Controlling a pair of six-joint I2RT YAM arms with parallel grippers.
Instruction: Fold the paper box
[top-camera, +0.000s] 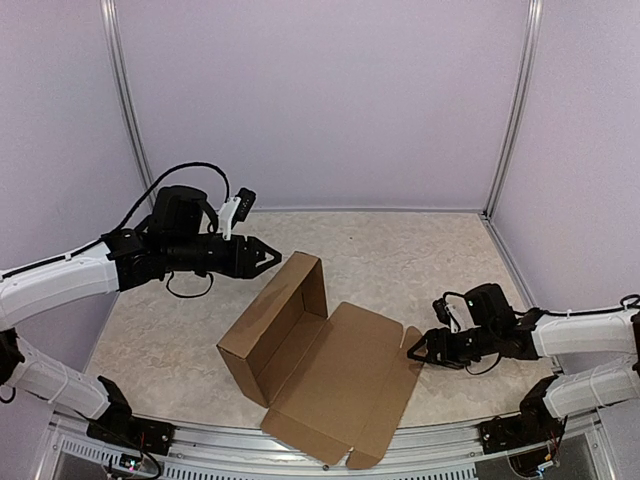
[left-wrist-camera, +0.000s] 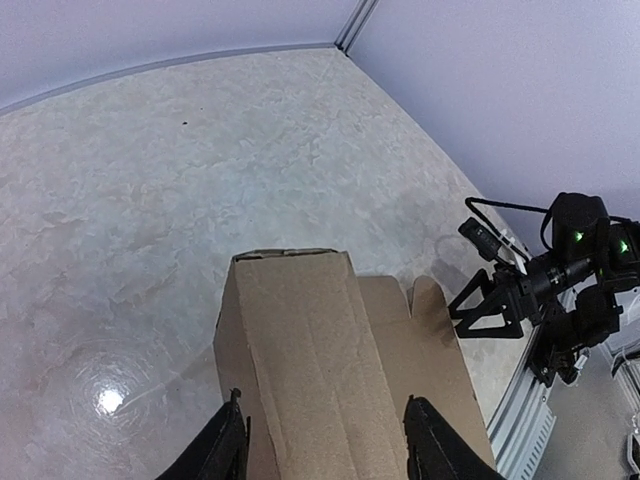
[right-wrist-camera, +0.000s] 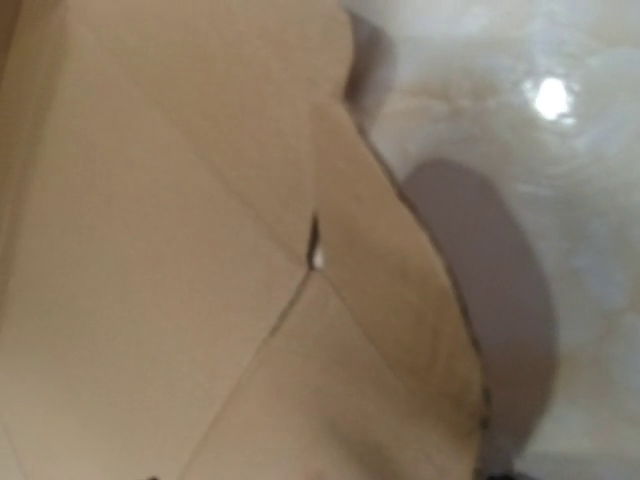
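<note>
The paper box (top-camera: 300, 350) is plain brown cardboard in the middle of the table. Its left part stands up as a shallow tray, and the lid panel (top-camera: 345, 385) lies flat to the right with its flaps spread. My left gripper (top-camera: 272, 258) hovers open just left of the tray's far corner, touching nothing. In the left wrist view the box (left-wrist-camera: 310, 340) shows below and between the spread fingers (left-wrist-camera: 225, 445). My right gripper (top-camera: 413, 350) sits low at the lid's right side flap (top-camera: 408, 335) with its jaws spread. The right wrist view is mostly blurred cardboard (right-wrist-camera: 200, 250), with bare table at the right.
Lilac walls close in the speckled table (top-camera: 400, 250) at the back and both sides, with aluminium posts (top-camera: 125, 100) (top-camera: 515, 100) in the corners. A metal rail (top-camera: 230, 455) runs along the near edge, and the lid's front flap reaches it.
</note>
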